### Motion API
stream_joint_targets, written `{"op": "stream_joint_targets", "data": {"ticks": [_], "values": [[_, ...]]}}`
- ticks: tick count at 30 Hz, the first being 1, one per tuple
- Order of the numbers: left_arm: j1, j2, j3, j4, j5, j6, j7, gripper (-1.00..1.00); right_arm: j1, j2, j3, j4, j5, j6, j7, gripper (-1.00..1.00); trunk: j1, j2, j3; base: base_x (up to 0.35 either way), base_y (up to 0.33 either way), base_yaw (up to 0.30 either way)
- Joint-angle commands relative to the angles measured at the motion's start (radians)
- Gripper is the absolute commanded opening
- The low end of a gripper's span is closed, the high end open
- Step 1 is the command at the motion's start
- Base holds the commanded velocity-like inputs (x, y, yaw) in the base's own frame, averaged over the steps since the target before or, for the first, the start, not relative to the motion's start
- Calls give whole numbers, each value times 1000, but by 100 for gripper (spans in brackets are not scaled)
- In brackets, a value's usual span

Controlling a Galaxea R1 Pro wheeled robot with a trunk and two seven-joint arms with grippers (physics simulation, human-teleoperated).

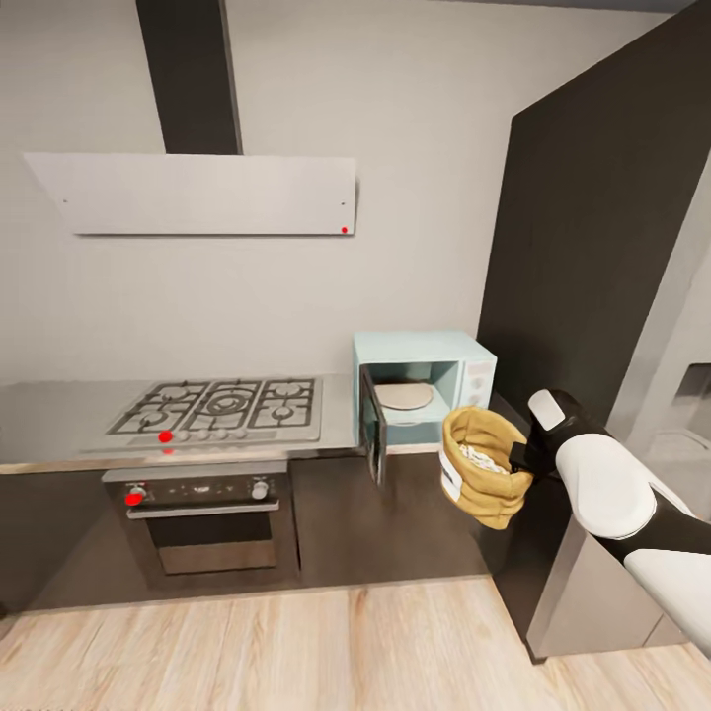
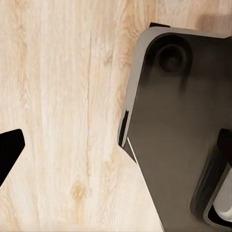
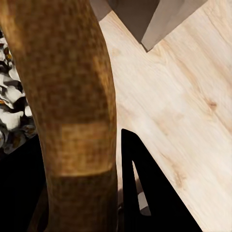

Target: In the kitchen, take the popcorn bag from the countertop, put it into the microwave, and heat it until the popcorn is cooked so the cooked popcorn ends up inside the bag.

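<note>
Ahead of the robot, the microwave (image 1: 425, 387) is standing open at the countertop (image 1: 59, 415) end, door swung toward the gas hob (image 1: 222, 405). The right gripper (image 1: 521, 456) is pinching the popcorn bag (image 1: 482, 478) rim, holding it in open air before the cavity. Beside wooden floor (image 2: 63, 116), the left gripper's spread cannot be told. Against the rolled rim (image 3: 67, 96), popcorn (image 3: 12, 111) is showing inside.

A dark grey robot base (image 2: 179, 130) stands on the pale wood floor (image 2: 63, 106), a black fingertip (image 2: 9, 150) well apart from it.
</note>
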Motion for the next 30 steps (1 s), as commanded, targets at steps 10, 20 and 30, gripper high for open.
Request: {"op": "stream_joint_targets", "data": {"ticks": [10, 20, 30], "values": [[1, -1, 3, -2, 0, 1, 1, 100, 0, 0, -5, 25, -1, 2, -4, -100, 0, 0, 0, 149, -223, 37], [1, -1, 3, -2, 0, 1, 1, 100, 0, 0, -5, 25, -1, 2, -4, -100, 0, 0, 0, 166, -252, 274], [1, -2, 3, -2, 0, 1, 1, 100, 0, 0, -5, 27, -1, 3, -5, -100, 0, 0, 0, 159, -248, 278]]}}
